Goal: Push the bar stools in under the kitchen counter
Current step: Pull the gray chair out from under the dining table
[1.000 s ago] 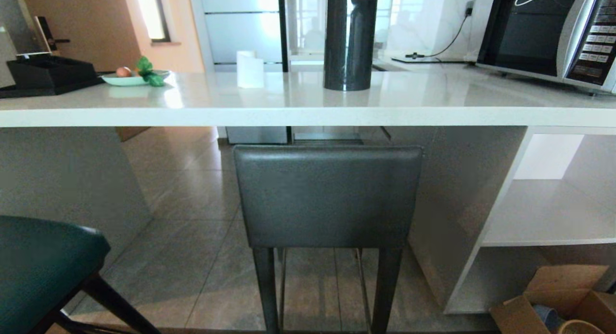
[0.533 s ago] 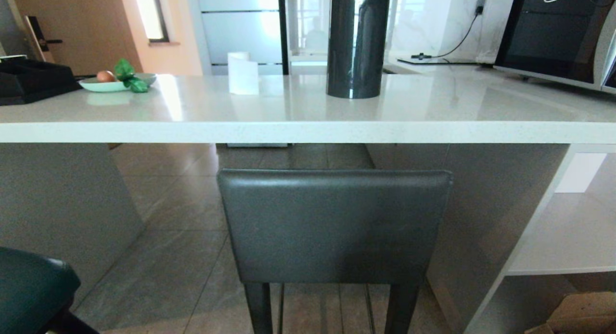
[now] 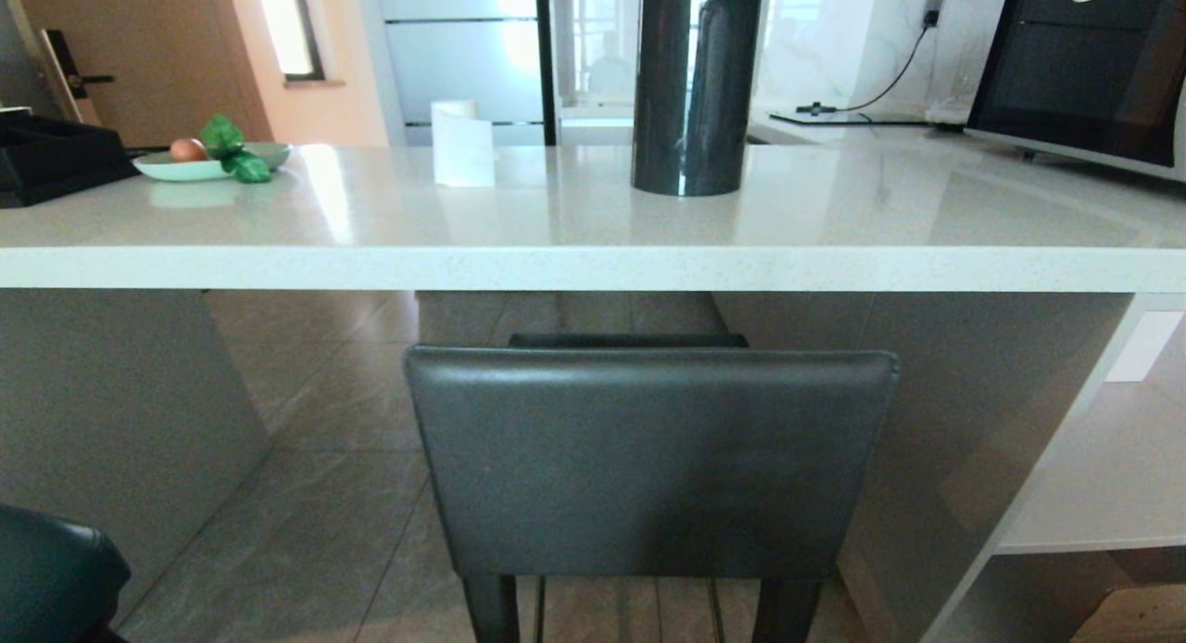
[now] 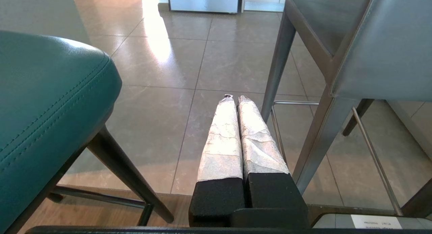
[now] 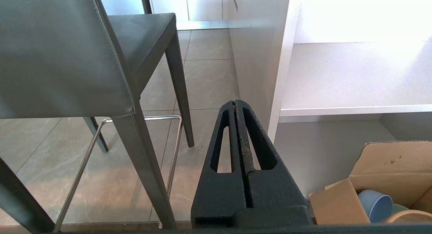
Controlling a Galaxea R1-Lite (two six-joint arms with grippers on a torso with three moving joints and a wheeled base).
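The left tool point(image 4: 235, 98), its two wrapped fingers pressed together and grasping nothing, hangs low over the tiled floor point(image 4: 162, 68) between the teal stool point(image 4: 47, 102) and the grey stool point(image 4: 378, 48). The right tool point(image 5: 235, 103) — also clenched empty — hangs beside the grey stool's legs, near the white panel leg point(image 5: 260, 52) and open shelf point(image 5: 354, 79). From the head view, the grey stool's boxy backrest point(image 3: 649, 458) stands in front of the glossy off-white bench point(image 3: 556, 263), its seat reaching beneath the slab. The teal stool point(image 3: 51, 578) stays out at lower left. On the bench: a plate point(image 3: 167, 168) holding a reddish fruit and green leaves, a dark cylinder point(image 3: 697, 78), and a microwave point(image 3: 1084, 59). A cardboard box point(image 5: 388, 180) on the floor holds a blue cup point(image 5: 375, 203).
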